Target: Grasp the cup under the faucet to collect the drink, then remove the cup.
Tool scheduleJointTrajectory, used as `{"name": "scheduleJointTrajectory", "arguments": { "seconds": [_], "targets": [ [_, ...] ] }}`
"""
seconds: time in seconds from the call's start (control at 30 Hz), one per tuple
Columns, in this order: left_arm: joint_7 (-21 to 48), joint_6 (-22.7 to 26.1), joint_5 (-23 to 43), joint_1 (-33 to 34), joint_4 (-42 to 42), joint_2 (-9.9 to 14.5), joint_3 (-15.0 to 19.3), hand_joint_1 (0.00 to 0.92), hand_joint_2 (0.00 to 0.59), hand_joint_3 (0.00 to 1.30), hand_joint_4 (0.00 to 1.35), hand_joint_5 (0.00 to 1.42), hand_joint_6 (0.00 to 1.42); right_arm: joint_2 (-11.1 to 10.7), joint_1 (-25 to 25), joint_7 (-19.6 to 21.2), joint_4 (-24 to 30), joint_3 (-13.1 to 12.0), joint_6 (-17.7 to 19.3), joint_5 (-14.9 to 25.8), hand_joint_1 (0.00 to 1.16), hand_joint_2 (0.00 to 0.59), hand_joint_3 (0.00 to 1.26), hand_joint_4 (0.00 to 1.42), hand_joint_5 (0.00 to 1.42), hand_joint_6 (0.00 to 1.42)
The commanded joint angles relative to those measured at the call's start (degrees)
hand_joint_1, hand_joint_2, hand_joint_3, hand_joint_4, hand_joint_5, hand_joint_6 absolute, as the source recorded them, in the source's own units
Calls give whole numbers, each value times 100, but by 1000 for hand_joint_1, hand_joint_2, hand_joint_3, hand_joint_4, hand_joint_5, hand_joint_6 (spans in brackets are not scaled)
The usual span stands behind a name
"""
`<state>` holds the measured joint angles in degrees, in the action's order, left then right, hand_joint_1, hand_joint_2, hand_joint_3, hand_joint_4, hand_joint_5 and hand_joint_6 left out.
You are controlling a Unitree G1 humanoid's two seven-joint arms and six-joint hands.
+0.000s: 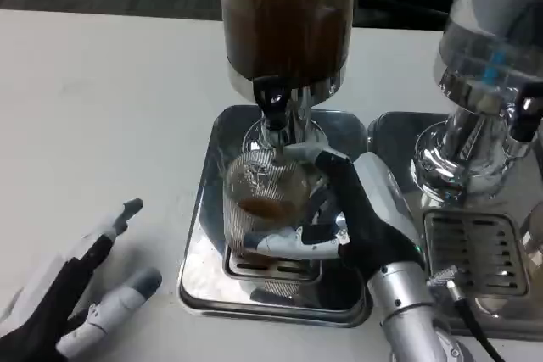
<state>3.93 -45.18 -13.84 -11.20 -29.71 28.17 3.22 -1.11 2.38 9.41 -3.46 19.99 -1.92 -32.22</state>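
I have my right robot hand wrapped around the clear ribbed glass cup, thumb and fingers closed on its right side and lower front, so it is holding the cup. The cup stands upright on the slotted drip grate of the shiny steel tray, directly below the black-handled faucet of the tall dispenser filled with dark brown drink. A little brown liquid sits in the bottom of the cup.

The cup lies just left of my right palm, its long axis vertical and lined up with the spout above. I judge filling to be barely begun, so removal comes later; when it does, the cup should come toward me, staying level and clearing the faucet.

My left robot hand hovers just above the white counter, fingers spread and holding nothing, well apart from the tray.
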Motion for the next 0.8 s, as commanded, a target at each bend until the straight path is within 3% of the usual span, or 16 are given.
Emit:
{"name": "scheduleJointTrajectory", "arguments": {
  "seconds": [0.03,0.2,0.4,0.8],
  "targets": [
    [-15,1,8,6,6,-7,-25,0,131,55,0,67,0,-89,31,-196,594,23,-278,-135,988,98,767,824,913,1104],
    [-7,-13,-18,19,23,5,-41,0,131,55,0,67,0,-149,-39,-518,1054,77,-790,-264,974,95,775,842,930,1124],
    [10,-22,-15,28,67,20,-41,0,128,55,0,68,0,-196,-93,-708,1313,120,-1123,-319,958,101,789,853,944,1130],
    [23,-49,-57,34,126,80,-40,0,127,55,0,65,0,-351,-454,-827,1775,92,-1206,-247,954,101,802,873,961,1163]
  ]
}}
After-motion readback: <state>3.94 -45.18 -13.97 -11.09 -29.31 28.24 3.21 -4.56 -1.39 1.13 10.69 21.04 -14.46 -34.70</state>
